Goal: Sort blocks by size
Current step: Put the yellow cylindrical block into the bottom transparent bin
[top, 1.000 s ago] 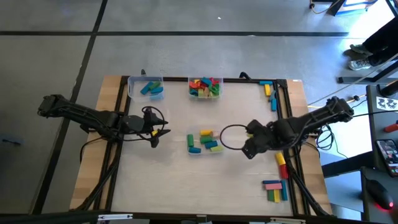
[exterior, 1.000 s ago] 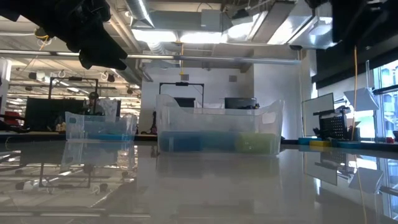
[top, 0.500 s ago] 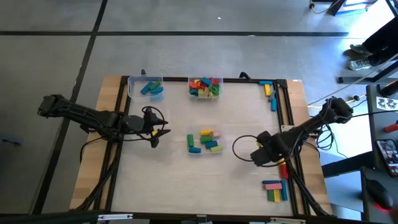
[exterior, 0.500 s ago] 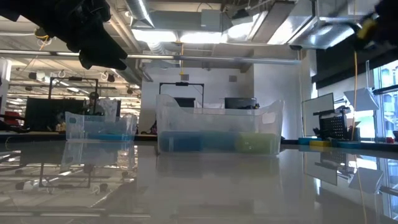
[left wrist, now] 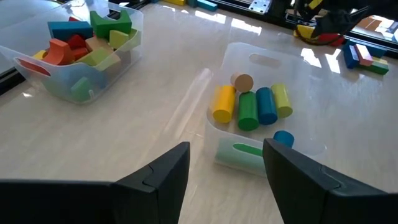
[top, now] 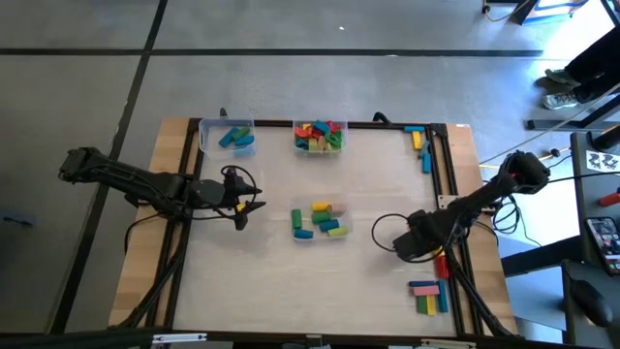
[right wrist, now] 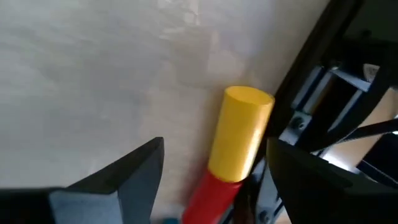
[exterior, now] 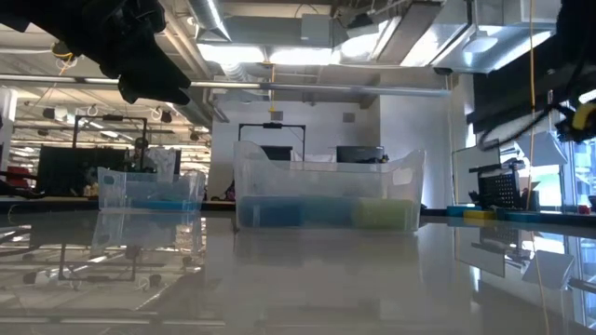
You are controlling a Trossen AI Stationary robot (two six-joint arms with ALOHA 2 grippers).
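Your right end effector (right wrist: 211,180), fingers spread and holding nothing, hangs at the right edge of the bench (top: 262,281), right of frame, directly over a yellow cylinder block (right wrist: 241,134) lying end to end with a red block (right wrist: 208,199). Your left end effector (left wrist: 225,168), also spread and empty, waits left of centre, facing the centre tub (left wrist: 249,59) of blocks (left wrist: 252,107).

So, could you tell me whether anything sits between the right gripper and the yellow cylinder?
Nothing visible does. The right gripper, open, looks straight at the yellow cylinder, with bare table on its left and the black frame rail close on its right; a red block lies at the cylinder's near end.
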